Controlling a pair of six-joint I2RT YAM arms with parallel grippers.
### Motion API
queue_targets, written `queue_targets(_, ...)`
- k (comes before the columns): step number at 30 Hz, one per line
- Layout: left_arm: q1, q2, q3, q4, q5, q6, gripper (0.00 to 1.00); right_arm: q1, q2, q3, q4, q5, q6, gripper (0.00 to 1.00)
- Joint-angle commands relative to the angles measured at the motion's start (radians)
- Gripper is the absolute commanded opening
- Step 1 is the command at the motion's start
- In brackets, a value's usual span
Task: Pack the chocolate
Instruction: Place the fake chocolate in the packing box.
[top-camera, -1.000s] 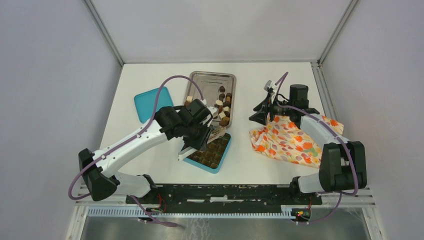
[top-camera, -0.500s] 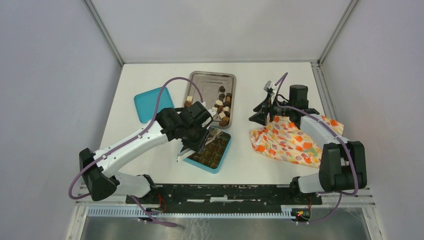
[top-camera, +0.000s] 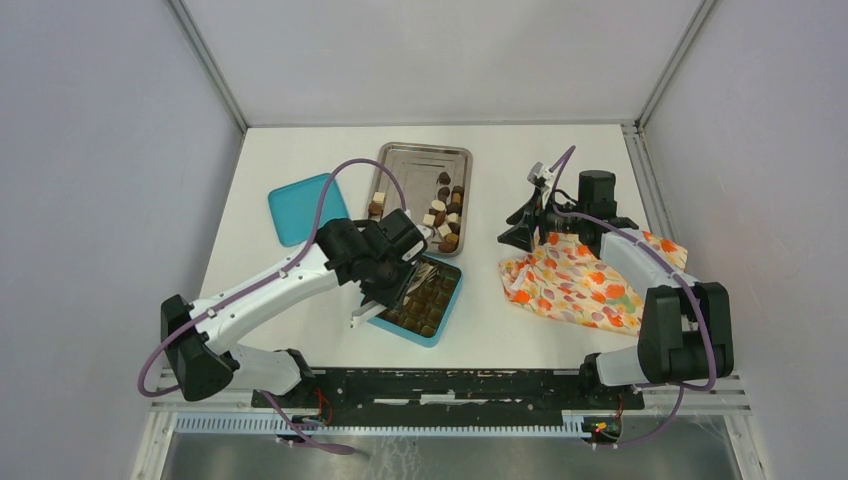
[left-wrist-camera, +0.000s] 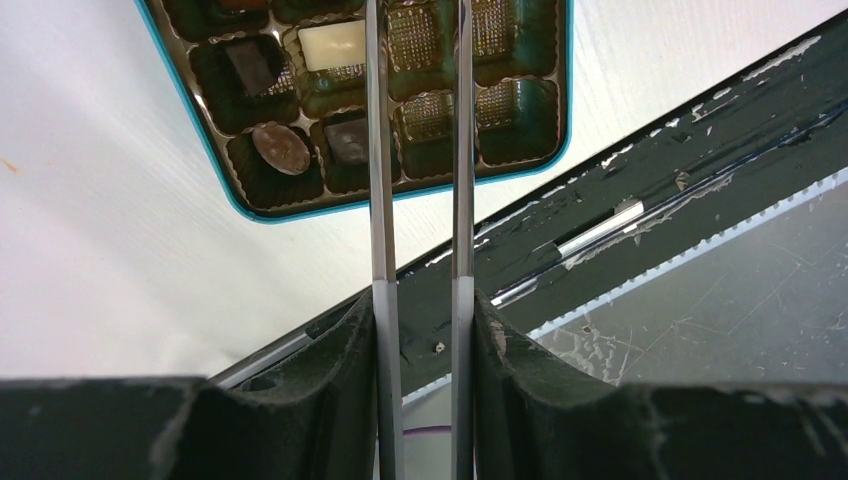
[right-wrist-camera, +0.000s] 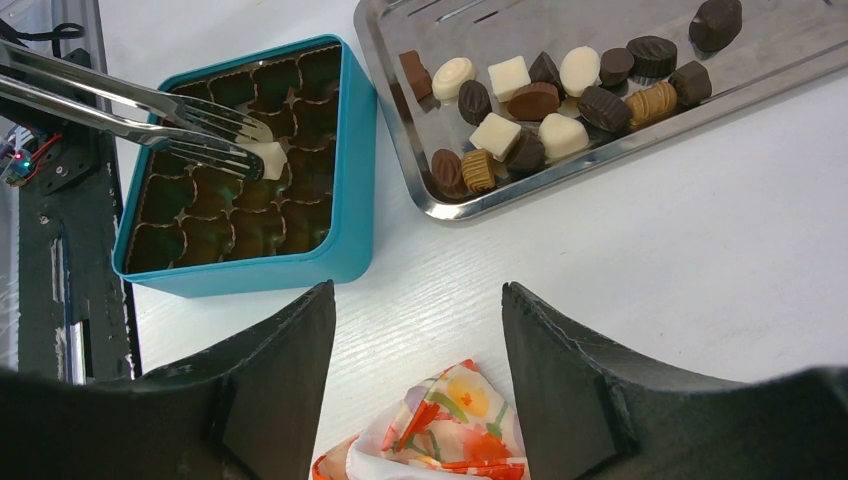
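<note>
the left claw (left-wrist-camera: 422, 330) squeezes the tongs (left-wrist-camera: 378, 150) above the teal box (right-wrist-camera: 345, 150) to put chocolate (right-wrist-camera: 533, 100) in, and the right claw (right-wrist-camera: 415, 300) hangs open, empty.

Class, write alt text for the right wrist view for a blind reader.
Metal tongs reach into a teal box, tips at a cream-white chocolate. Beside it, a steel tray of mixed chocolates; the open right gripper frames a floral cloth.

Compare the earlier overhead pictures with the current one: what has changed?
The left gripper, shut on the tongs, has drawn slightly back toward the near edge over the teal box. No pickup or release is visible. The right gripper, cloth, tray and lid stayed put.
</note>
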Motion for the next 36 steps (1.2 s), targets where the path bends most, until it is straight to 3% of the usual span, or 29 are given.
queue_targets(1, -0.007, 0.000, 0.001, 0.007, -0.017, 0.001, 0.04, 0.005, -0.020, -0.007, 0.030, -0.006, -0.014, 0.68)
queue_targets(11, -0.010, 0.016, -0.019, -0.006, -0.018, 0.002, 0.11, 0.006, -0.017, -0.006, 0.031, -0.007, -0.014, 0.67)
queue_targets(25, -0.014, 0.028, -0.019, -0.025, -0.030, -0.007, 0.31, 0.006, -0.015, -0.006, 0.030, -0.006, -0.016, 0.67)
queue_targets(36, -0.014, 0.020, -0.003, -0.025, -0.019, -0.006, 0.39, 0.005, -0.014, -0.004, 0.031, -0.007, -0.014, 0.68)
